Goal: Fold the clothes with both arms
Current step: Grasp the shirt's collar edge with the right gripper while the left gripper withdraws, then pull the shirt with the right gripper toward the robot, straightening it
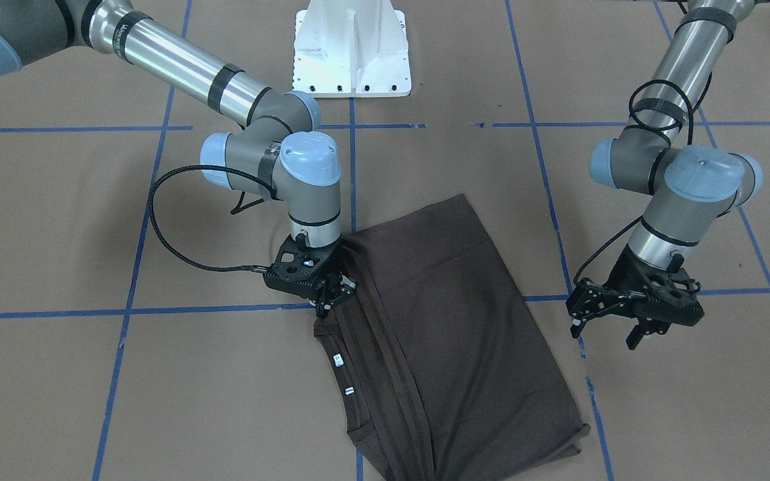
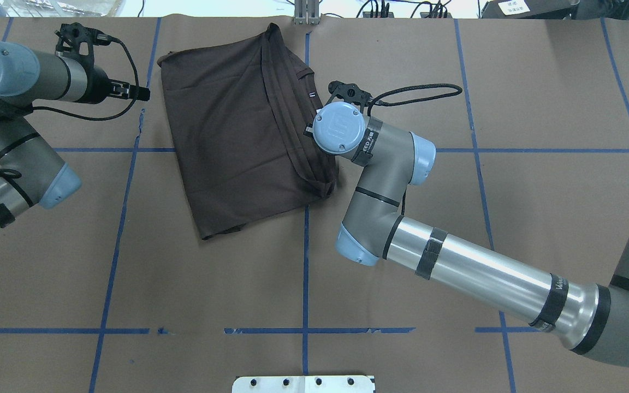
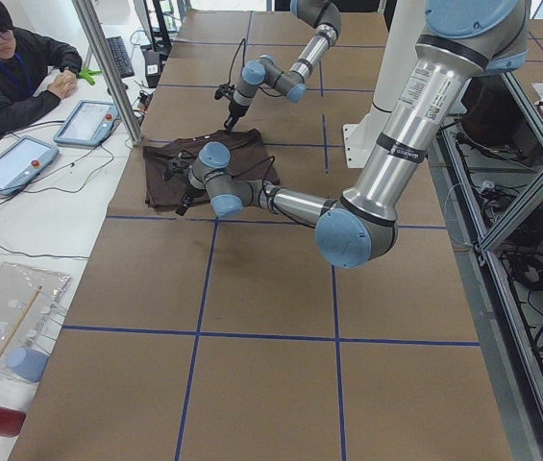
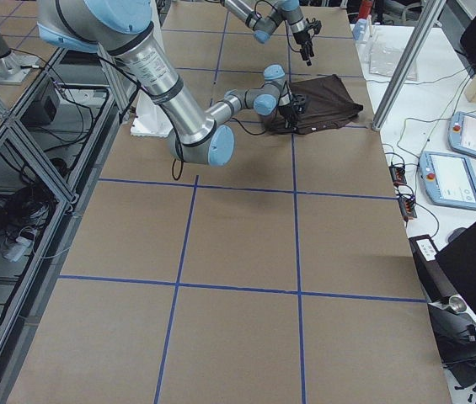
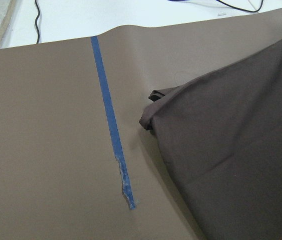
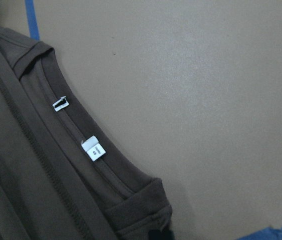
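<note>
The clothes are one dark brown T-shirt [image 1: 452, 321] [image 2: 232, 136], lying folded and flat on the brown table cover. Its collar edge carries white neck tags [image 6: 93, 149] [image 1: 338, 361]. My right gripper [image 1: 336, 297] pinches the shirt's collar-side edge. Its fingers are shut with the cloth's edge between them, and in the overhead view its wrist hides them. My left gripper [image 1: 605, 332] [image 2: 140, 94] hangs open above bare table just off the shirt's opposite side. The left wrist view shows only a shirt corner [image 5: 240, 160].
Blue tape lines [image 2: 305, 262] grid the table cover, with a torn end [image 5: 126, 187] near the left gripper. The white robot base [image 1: 351, 53] stands at the robot's side. A seated person [image 3: 12, 67] and tablets [image 3: 88, 120] are beyond the far edge.
</note>
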Controlling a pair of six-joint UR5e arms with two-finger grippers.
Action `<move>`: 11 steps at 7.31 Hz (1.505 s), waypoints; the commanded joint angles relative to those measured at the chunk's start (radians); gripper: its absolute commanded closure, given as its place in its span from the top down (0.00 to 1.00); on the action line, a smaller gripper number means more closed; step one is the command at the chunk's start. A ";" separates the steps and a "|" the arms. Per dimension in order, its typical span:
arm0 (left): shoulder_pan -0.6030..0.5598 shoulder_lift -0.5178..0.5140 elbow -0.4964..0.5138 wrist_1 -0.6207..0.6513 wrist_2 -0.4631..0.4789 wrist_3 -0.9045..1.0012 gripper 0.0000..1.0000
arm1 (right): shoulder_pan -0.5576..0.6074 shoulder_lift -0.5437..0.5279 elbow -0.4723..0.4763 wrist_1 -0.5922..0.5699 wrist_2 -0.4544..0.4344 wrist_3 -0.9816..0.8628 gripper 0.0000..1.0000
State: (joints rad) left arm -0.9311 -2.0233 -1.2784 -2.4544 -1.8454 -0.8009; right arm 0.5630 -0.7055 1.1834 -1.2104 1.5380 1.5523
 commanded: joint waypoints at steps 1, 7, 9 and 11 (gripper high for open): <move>0.002 0.002 -0.015 0.000 -0.001 -0.003 1.00 | -0.024 -0.084 0.176 -0.102 -0.001 0.029 0.00; 0.003 0.020 -0.068 0.000 -0.005 -0.037 1.00 | -0.273 -0.607 0.689 -0.110 -0.171 0.080 0.00; 0.003 0.020 -0.068 0.000 -0.005 -0.037 1.00 | -0.278 -0.640 0.708 -0.110 -0.170 0.072 0.00; 0.006 0.018 -0.068 0.002 -0.006 -0.037 1.00 | -0.275 -0.635 0.731 -0.121 -0.157 0.039 0.92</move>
State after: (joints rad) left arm -0.9265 -2.0036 -1.3466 -2.4534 -1.8503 -0.8375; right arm 0.2875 -1.3380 1.8972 -1.3240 1.3752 1.6133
